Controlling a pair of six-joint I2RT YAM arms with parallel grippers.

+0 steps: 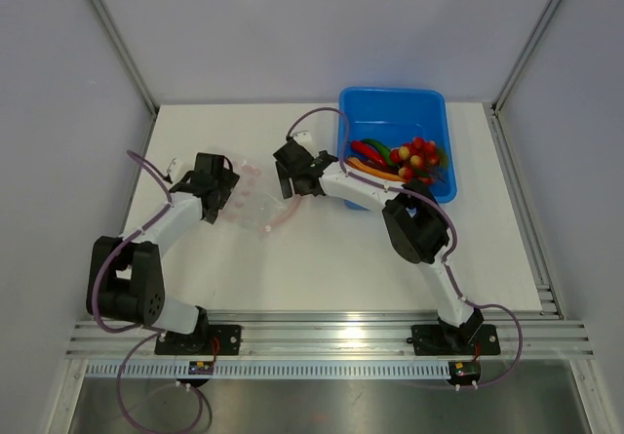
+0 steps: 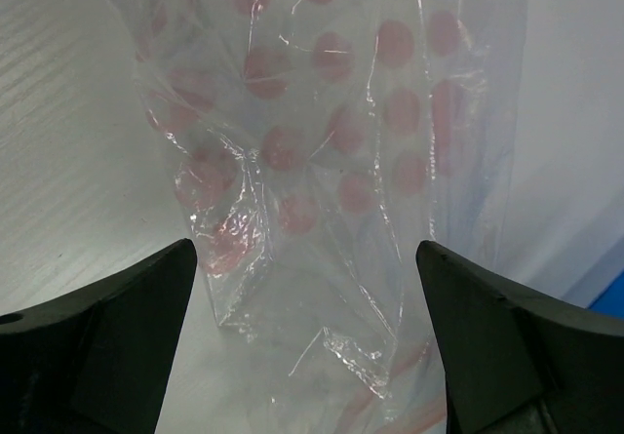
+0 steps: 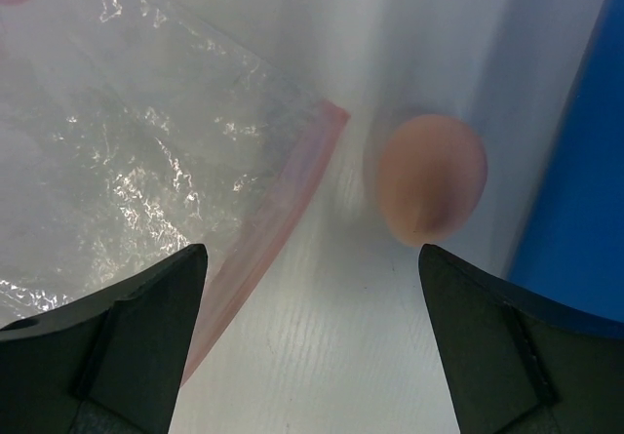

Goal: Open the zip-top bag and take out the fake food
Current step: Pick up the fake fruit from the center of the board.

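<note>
White tabletop (image 1: 341,268), zip-top bag (image 1: 255,200) between left pincer (image 2: 307,258) and right pincer (image 3: 312,268), both spread

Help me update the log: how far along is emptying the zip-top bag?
Done: fake food lies in the blue tub, and the zip-top bag looks empty. In hand: nothing; left pincer and right pincer both hover open. A pale egg lies on the table beside the bag's zipper strip, outside the tub. Left: little, perhaps moving that egg.
</note>
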